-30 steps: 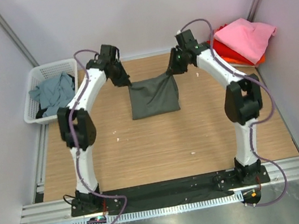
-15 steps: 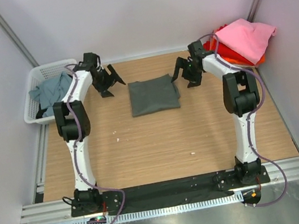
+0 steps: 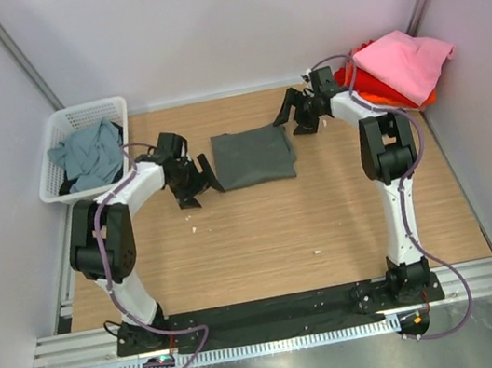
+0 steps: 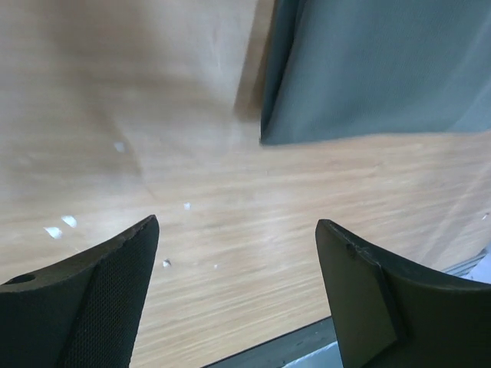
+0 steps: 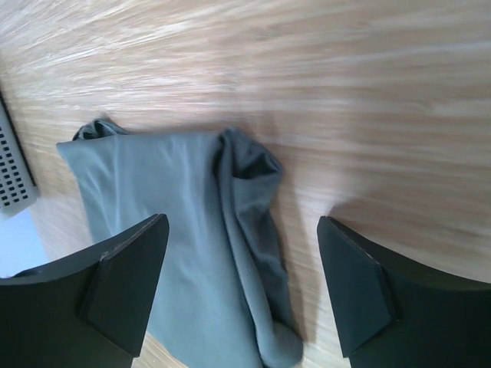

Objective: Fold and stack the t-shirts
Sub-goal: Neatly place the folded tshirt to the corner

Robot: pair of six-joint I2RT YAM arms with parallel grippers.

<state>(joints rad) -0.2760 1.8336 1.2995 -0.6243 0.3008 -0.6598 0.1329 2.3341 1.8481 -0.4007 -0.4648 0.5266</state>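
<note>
My left claw (image 3: 196,181) and right claw (image 3: 294,112) both gape empty, at opposite corners of the folded dark charcoal-grey cloth t-shirt (image 3: 254,156) lying flat on the wooden tabletop (image 3: 264,237).

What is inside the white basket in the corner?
A crumpled teal-grey shirt fills the basket, with a bit of dark cloth showing at its near edge. Anything beneath them is covered.

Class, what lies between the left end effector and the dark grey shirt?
Left wrist view: only bare tabletop with white specks separates the left end effector from the shirt.
</note>
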